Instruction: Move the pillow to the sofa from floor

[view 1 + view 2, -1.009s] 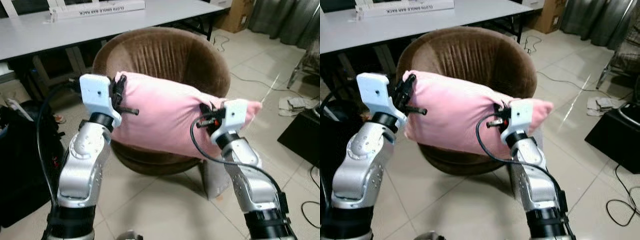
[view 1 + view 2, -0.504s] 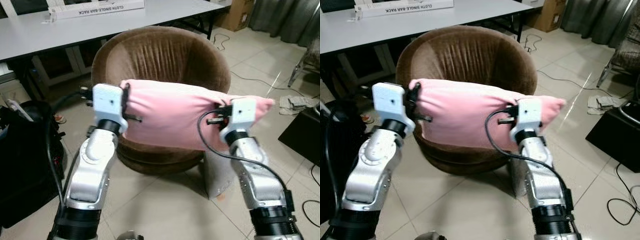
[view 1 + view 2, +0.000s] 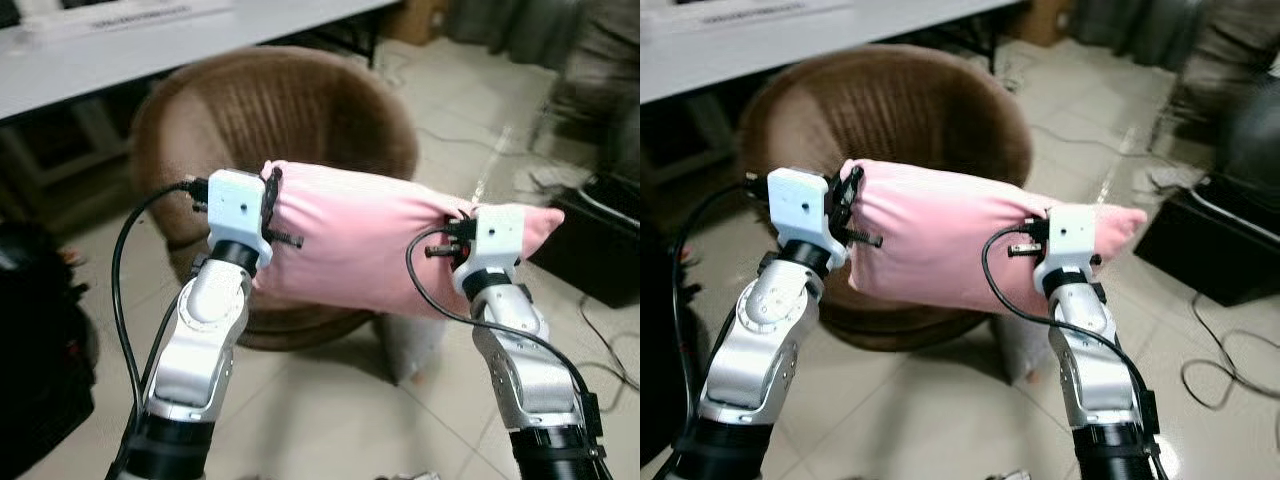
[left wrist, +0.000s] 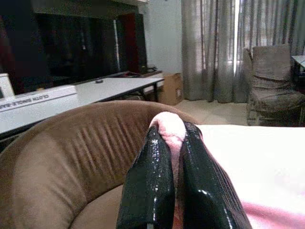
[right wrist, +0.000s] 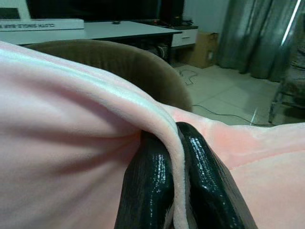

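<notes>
Pillow: the pink pillow (image 3: 365,240) is off the floor, held lengthwise between the two arms, its long side running left to right, the right end a little lower and nearer.
Pillow place: it hangs in front of and over the near rim of the sofa (image 3: 270,110), and seems clear of the seat, though the far side of the pillow is hidden.
Left gripper: the left gripper (image 4: 172,143) pinches the pillow's left end; its two black fingers (image 4: 147,191) stand close together with a fold of pink cloth squeezed between them.
Right gripper: the right gripper (image 5: 174,143) nips a ridge of the pillow near its right end, the fingers (image 5: 147,186) drawn narrow on the fabric; a pointed corner of the pillow sticks out to the right past the wrist.
Arms: both silver arms reach up from the near edge, wrists at about the same height, a black cable looping beside each.
Sofa: a round brown tub seat with a ribbed inner back, standing on pale floor tiles (image 3: 330,420).
Table: a white table (image 3: 90,60) runs behind the sofa at the far left, with a long white box (image 4: 38,98) lying on it.
Right side: a dark low box (image 3: 600,250) sits on the floor to the right, with cables trailing on the tiles near it.
Far right: grey curtains (image 4: 209,47) and a grey chair (image 4: 274,76) stand beyond the sofa.
Sharpness: the head views are blurred.
</notes>
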